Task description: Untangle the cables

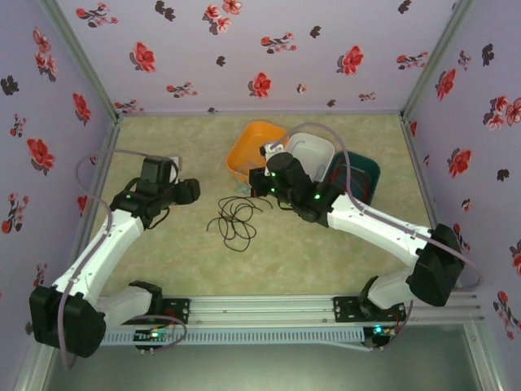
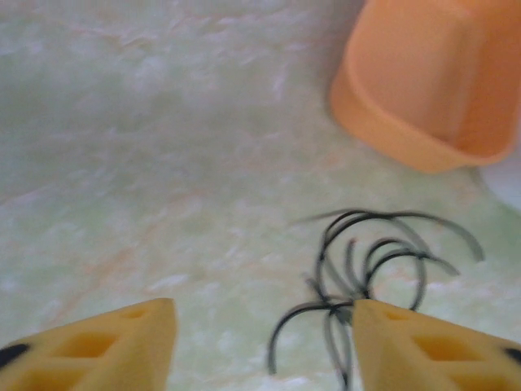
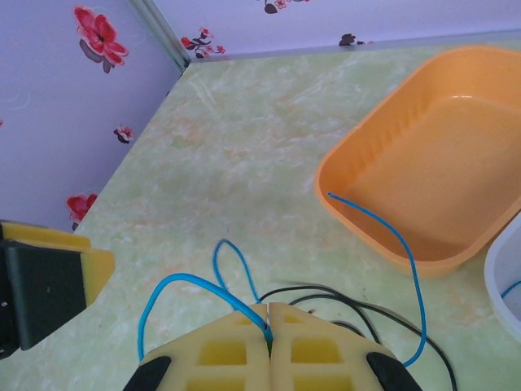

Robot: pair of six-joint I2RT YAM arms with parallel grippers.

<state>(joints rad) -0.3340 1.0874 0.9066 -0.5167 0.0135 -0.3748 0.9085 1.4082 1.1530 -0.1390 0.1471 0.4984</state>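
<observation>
The black cable (image 1: 236,220) lies in loose loops on the table between the two arms. My left gripper (image 2: 262,309) is open well above the table, with the black cable (image 2: 366,244) coiled just beyond its right fingertip (image 2: 366,314) and one arc lying between the fingers. My right gripper (image 3: 269,309) is shut on the blue cable (image 3: 183,281). That cable loops out to the left, and its other end rises over the rim of the orange tray (image 3: 358,228). The black cable (image 3: 326,291) runs just under the right gripper's tips. From above, the right gripper (image 1: 259,183) sits beside the orange tray (image 1: 244,151).
A white tray (image 1: 313,151) and a dark green tray (image 1: 366,175) stand to the right of the orange one, partly under the right arm. Flowered walls close the table on three sides. Open tabletop (image 1: 171,138) lies at the far left.
</observation>
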